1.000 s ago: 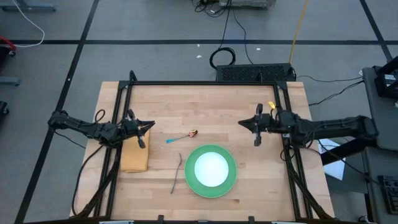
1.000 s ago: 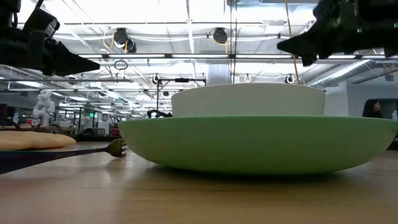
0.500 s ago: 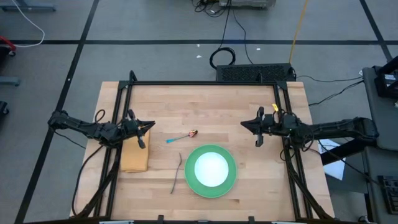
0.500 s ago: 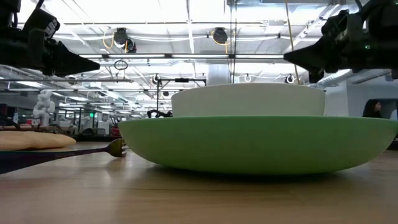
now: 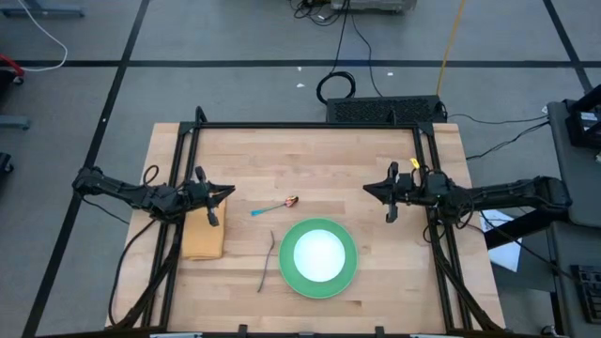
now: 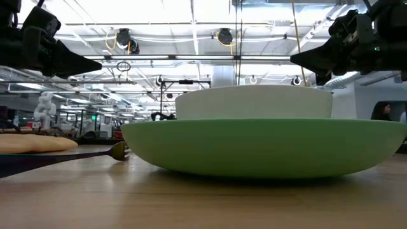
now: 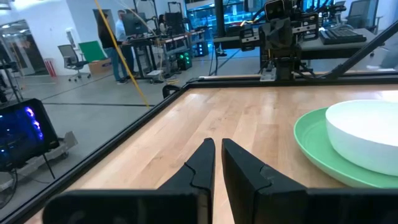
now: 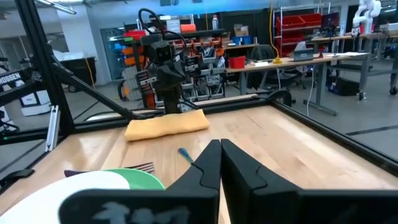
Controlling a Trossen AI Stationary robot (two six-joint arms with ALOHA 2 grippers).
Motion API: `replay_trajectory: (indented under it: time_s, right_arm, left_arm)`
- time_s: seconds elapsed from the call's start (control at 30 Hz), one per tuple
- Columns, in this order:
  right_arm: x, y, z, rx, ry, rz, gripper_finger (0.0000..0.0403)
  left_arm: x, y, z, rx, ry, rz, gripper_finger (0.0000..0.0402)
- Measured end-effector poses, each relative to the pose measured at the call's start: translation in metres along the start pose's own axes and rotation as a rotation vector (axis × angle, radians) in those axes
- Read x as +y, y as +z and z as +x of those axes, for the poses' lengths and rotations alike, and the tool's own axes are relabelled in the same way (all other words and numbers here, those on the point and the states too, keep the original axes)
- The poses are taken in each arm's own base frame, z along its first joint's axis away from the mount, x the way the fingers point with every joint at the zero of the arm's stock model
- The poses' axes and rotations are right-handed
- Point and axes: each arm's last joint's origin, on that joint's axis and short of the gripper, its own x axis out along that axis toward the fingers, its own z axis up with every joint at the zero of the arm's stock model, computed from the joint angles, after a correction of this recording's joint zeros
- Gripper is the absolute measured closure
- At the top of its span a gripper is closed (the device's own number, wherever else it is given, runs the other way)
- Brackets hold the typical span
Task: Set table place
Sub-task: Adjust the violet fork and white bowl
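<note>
No legible writing found on any item. Green plate [image 5: 320, 258] sits at the table [image 5: 310, 155] near edge, white bowl [image 5: 319, 253] centred in it. My left gripper [image 5: 228, 192] and right gripper [image 5: 367, 187] hover closed, holding nothing.

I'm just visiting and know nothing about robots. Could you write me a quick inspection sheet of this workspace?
Surface: light-wood table, black frame.
Job's things: white bowl sits in the green plate; fork beside the plate; spoon farther back; tan cloth at the left edge.
Clutter: nothing seen.
Pincers: left pincer shut, above the cloth's end; right pincer shut, empty, at the right edge.
Cables: coiled black cable on the floor.
Surroundings: workshop benches, equipment.
</note>
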Motion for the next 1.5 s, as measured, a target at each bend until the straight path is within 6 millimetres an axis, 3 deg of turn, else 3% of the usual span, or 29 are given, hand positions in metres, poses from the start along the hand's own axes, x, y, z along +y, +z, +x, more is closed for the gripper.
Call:
replay_trajectory:
  time_s: [0.73,0.93,1.37,1.5]
  right_arm:
    - [0.003,0.022,-0.009,-0.202,0.045,-0.057,0.0403]
    - [0.003,0.024,-0.011,-0.224,0.048,-0.056,0.0403]
    - [0.003,0.024,-0.011,-0.224,0.049,-0.044,0.0403]
    - [0.003,0.024,-0.011,-0.217,0.050,-0.038,0.0403]
  left_arm:
    - [0.000,0.000,0.000,0.002,0.008,0.030,0.0366]
    - [0.000,0.000,0.000,0.004,0.004,-0.040,0.0366]
    - [-0.026,-0.021,0.005,0.207,-0.480,0.086,0.0366]
    - [-0.034,-0.019,0.008,0.268,-0.568,0.098,0.0366]
